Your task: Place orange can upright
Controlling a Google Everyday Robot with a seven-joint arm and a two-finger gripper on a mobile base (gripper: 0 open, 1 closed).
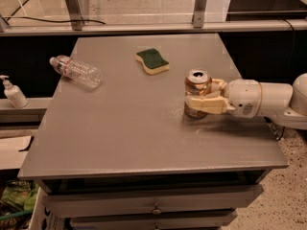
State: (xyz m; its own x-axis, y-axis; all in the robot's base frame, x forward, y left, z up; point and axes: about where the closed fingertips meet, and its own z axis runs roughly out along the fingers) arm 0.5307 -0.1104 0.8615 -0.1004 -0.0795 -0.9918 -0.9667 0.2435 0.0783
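The orange can (197, 82) stands upright on the grey table (129, 128), right of centre, with its silver pull-tab top facing up. My gripper (199, 95) reaches in from the right on a white arm and is opening around the can. One cream finger (205, 103) crosses the can's front and the other shows behind it. The can's base looks to be at the table surface, with its shadow right beneath.
A clear plastic bottle (76, 71) lies on its side at the table's left. A green and yellow sponge (152, 61) lies at the back centre. A soap dispenser (13, 93) stands on a ledge left of the table. Drawers sit below the table's front edge.
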